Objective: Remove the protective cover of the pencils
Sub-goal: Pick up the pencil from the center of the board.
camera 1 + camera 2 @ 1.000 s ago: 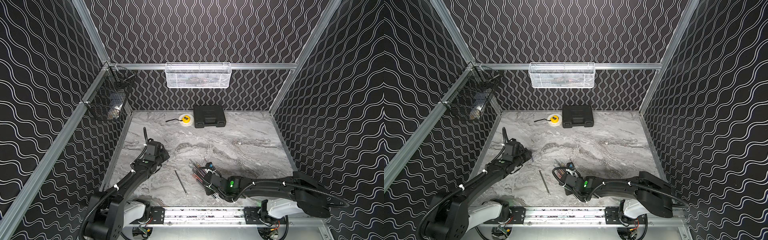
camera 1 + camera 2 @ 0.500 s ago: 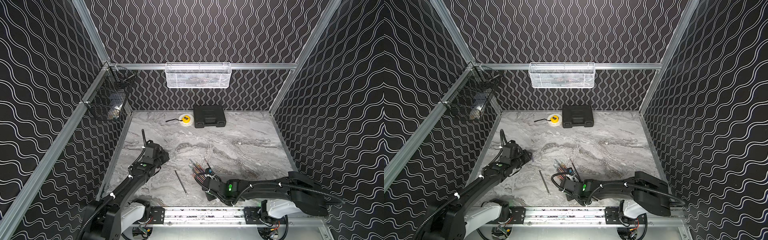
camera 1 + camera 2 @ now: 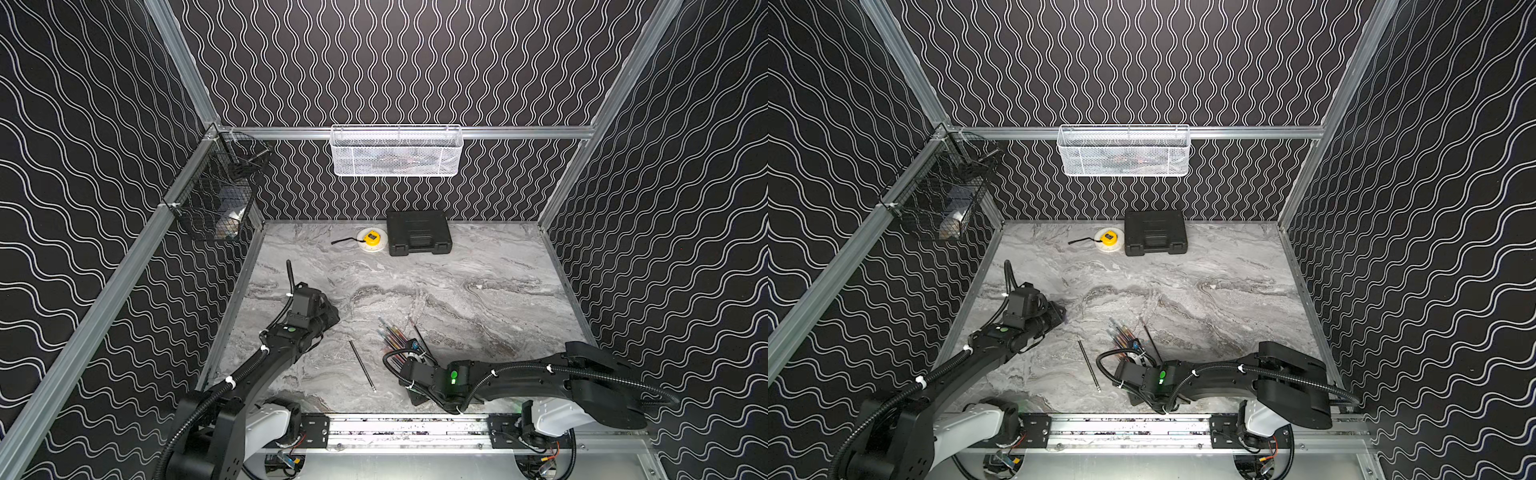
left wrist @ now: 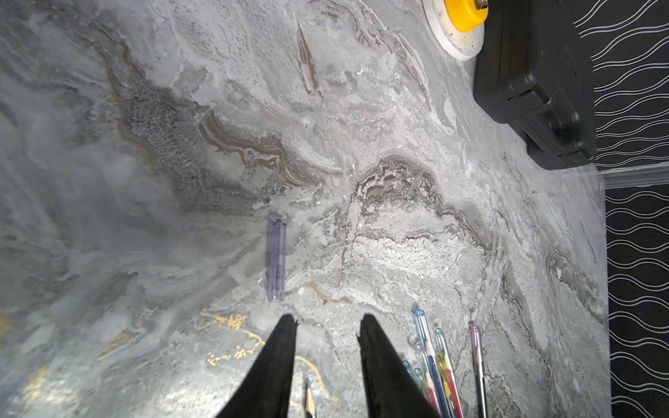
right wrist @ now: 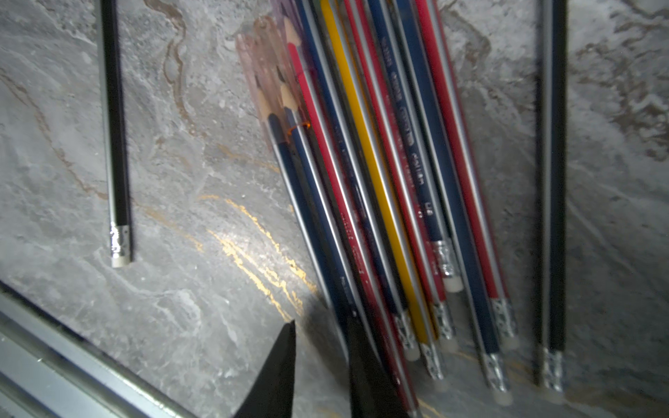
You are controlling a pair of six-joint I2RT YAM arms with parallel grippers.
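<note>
Down toward six o'clock on the table (image 3: 457, 291): pencils (image 5: 380, 181) bundled, erasers bunched together, tinted caps (image 5: 268, 72) on the tips aimed at eleven. Right gripper (image 5: 322, 327) nosing at the eraser end, jaws slightly apart, gripping nothing; probably lining up to pin one pencil. At nine o'clock of the pile, left gripper (image 4: 327, 320), jaws apart, empty, just short of a loose purple cap (image 4: 277, 260) lying flat, seemingly parked clear of the pile.
</note>
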